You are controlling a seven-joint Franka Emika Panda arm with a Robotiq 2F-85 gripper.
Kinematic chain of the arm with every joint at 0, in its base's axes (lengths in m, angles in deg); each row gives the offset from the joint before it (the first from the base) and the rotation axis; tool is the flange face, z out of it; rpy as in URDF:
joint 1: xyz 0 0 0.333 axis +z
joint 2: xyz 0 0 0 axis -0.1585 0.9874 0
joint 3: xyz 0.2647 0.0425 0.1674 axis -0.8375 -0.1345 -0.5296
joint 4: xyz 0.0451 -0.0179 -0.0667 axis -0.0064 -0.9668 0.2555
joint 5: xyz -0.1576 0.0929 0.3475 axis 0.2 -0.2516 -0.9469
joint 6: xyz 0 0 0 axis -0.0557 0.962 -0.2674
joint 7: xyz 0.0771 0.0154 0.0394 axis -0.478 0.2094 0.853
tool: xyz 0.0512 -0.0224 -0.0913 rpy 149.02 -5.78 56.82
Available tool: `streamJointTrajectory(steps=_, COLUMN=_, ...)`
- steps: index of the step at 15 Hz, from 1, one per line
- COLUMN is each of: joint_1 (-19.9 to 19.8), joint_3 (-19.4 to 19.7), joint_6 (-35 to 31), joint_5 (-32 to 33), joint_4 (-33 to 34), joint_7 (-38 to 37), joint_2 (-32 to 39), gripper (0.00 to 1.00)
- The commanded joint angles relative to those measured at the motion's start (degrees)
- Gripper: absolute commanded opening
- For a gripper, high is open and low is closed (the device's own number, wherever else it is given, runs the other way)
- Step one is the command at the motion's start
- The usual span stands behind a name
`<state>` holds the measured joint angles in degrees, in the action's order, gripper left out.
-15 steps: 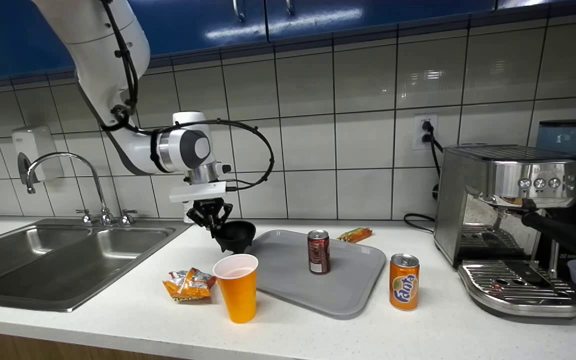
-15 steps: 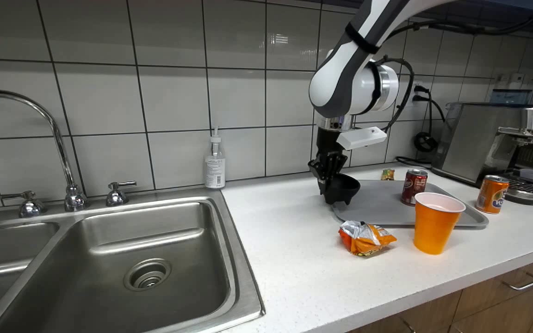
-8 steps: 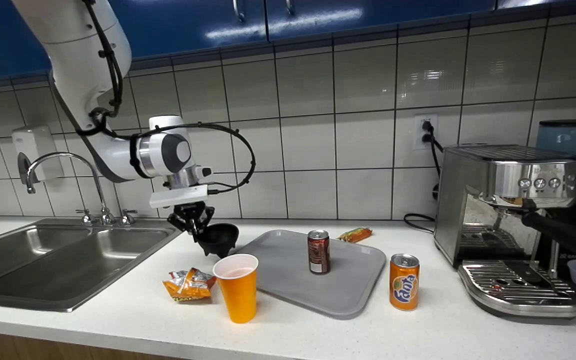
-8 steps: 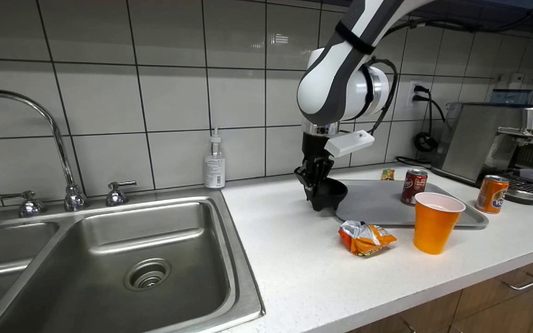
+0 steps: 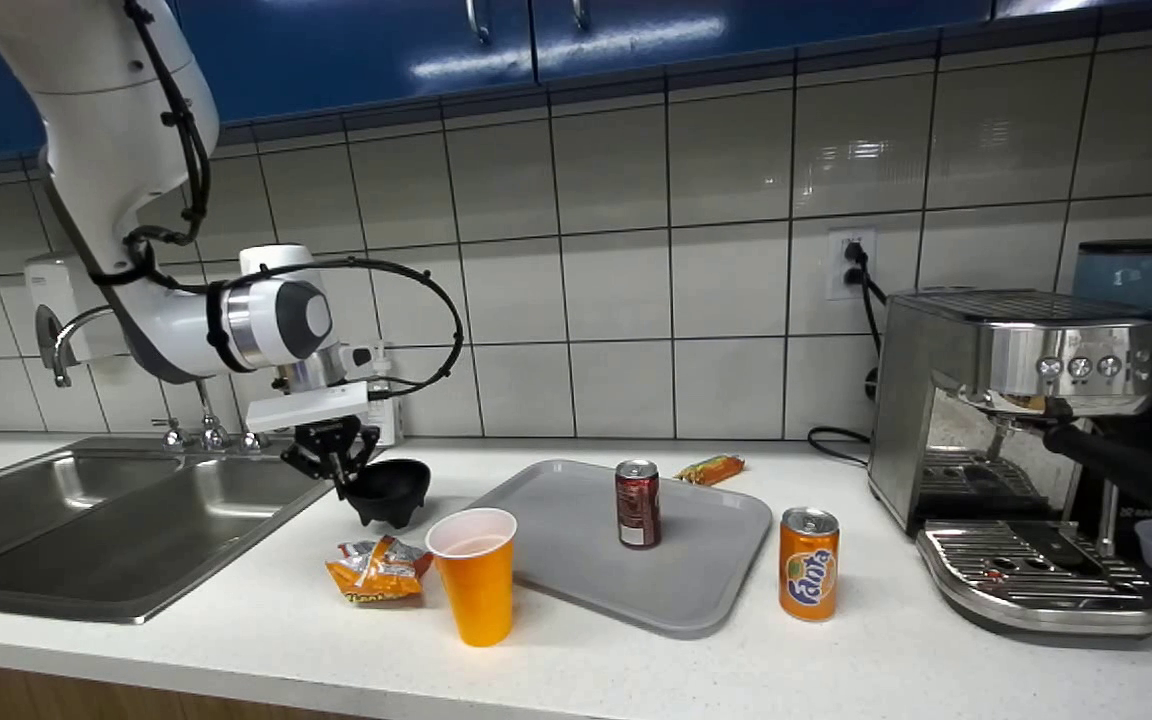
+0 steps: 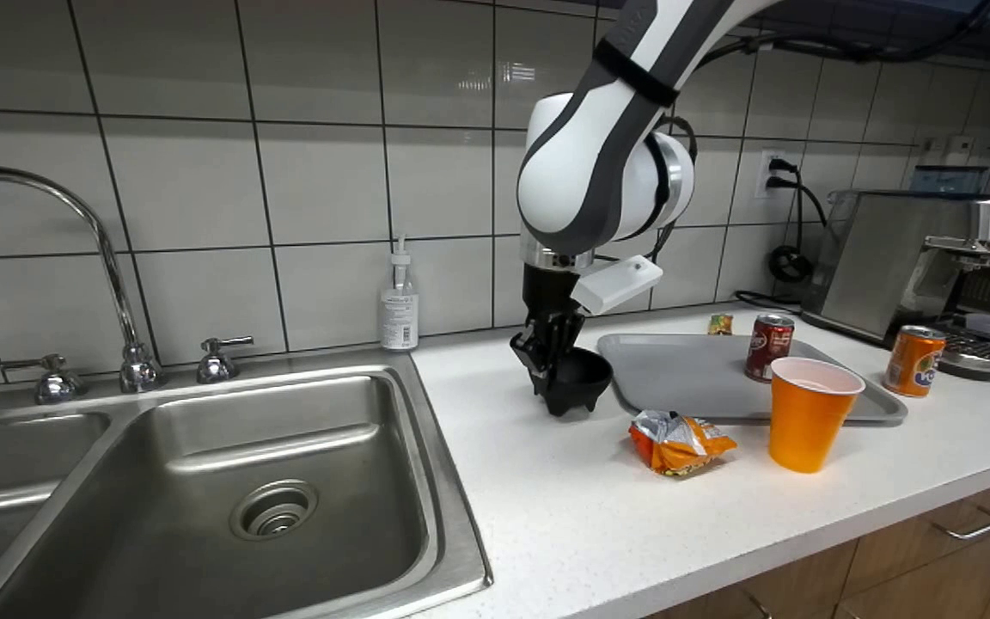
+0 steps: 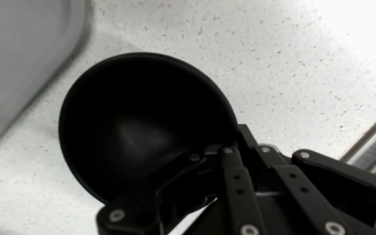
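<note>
One black bowl (image 5: 391,492), and the gripper (image 7: 237,140) has it by the rim: jaws pinched narrow, one finger inside the wall, one outside. In both exterior views the bowl is just right of the gripper, between the sink (image 6: 452,524) on the left and the gray tray (image 5: 626,585) on the right. Round, so no long axis; stubby feet, looks roughly upright. Can't tell if those feet touch the bench (image 5: 266,610).

Fanta logo (image 5: 809,577) is easy to read on the orange can (image 5: 808,535) near the gray tray (image 5: 676,605), the rest's too blurry tbh.
</note>
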<state>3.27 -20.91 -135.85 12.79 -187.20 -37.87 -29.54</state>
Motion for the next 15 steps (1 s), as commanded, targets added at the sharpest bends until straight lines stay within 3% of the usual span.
streamJointTrajectory(steps=1, joint_1=0.6, joint_3=-1.3, joint_6=-1.0, joint_5=1.9, joint_4=-2.0, joint_7=-1.7, joint_2=-1.5, gripper=0.02)
streamJointTrajectory(steps=8, joint_1=1.2, joint_3=-2.5, joint_6=-1.3, joint_5=1.7, joint_4=-3.1, joint_7=-1.4, joint_2=-1.6, gripper=0.02)
streamJointTrajectory(steps=9, joint_1=1.1, joint_3=-2.6, joint_6=-1.3, joint_5=1.6, joint_4=-3.2, joint_7=-1.3, joint_2=-1.7, gripper=0.33)
streamJointTrajectory(steps=11, joint_1=0.9, joint_3=-2.6, joint_6=-1.5, joint_5=1.5, joint_4=-3.5, joint_7=-1.2, joint_2=-2.0, gripper=0.41)
streamJointTrajectory(steps=15, joint_1=0.0, joint_3=-2.8, joint_6=-1.9, joint_5=1.1, joint_4=-4.3, joint_7=-0.3, joint_2=-3.7, gripper=0.7)
